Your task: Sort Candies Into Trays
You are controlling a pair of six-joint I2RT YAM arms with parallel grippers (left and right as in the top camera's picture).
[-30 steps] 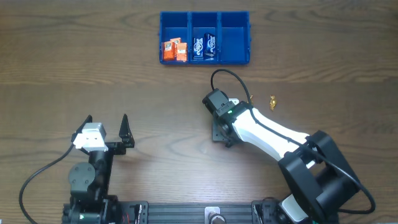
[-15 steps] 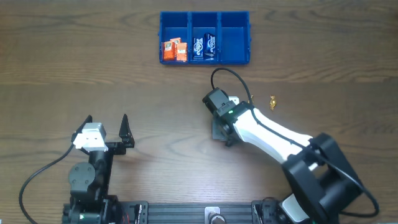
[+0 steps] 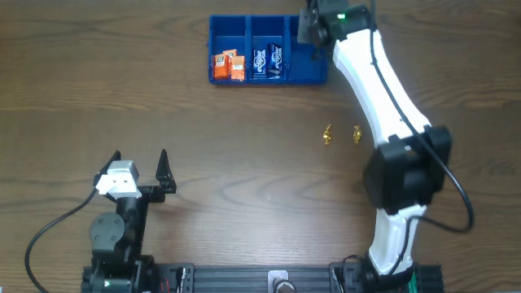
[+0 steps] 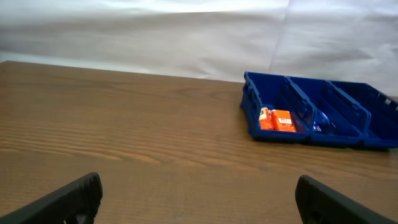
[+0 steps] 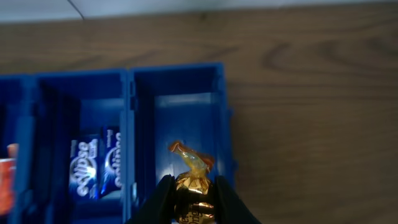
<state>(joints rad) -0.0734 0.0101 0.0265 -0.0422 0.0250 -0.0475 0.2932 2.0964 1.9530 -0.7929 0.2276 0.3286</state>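
Observation:
A blue three-compartment tray (image 3: 269,17) sits at the far side of the table. Its left compartment holds orange candies (image 3: 228,67), the middle one blue-wrapped candies (image 3: 268,62). My right gripper (image 3: 312,28) hangs over the tray's right compartment (image 5: 186,118), shut on a gold-wrapped candy (image 5: 191,180). Two more gold candies (image 3: 327,135) (image 3: 356,134) lie on the wood between the tray and the right arm's base. My left gripper (image 3: 140,167) stands open near the front left, far from the tray (image 4: 339,138), nothing between its fingers.
The wooden table (image 3: 122,89) is bare to the left and in front of the tray. The right arm (image 3: 383,98) stretches from its base up past the two loose gold candies. A white wall (image 4: 155,31) stands behind the table's far edge.
The right arm has swung from the middle of the table up to the tray, carrying a gold candy. One loose gold candy it covered now shows. The left arm has kept still.

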